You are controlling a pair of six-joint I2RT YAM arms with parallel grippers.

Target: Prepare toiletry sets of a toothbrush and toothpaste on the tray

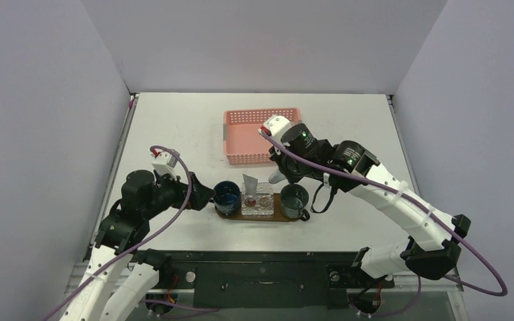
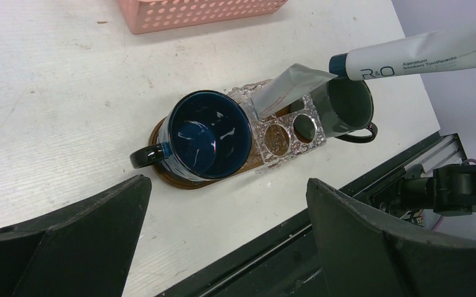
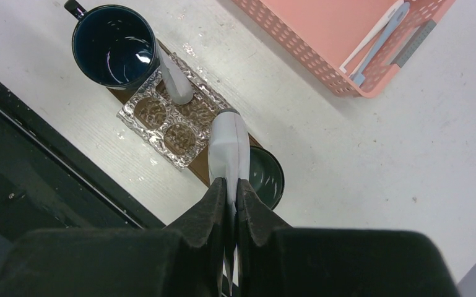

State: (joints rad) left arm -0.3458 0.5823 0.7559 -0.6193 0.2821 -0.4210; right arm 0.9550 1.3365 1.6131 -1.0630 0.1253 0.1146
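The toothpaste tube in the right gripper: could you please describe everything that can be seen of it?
The toothpaste tube looks soft and white, with a dark blue cap and dark lettering that includes R&O and Toothpaste. The right gripper is shut on its flattened rear end; nothing else seems to touch it. It hangs in the air, cap leading, over the dark green mug, pointing toward the clear holder and the second tube standing in it.
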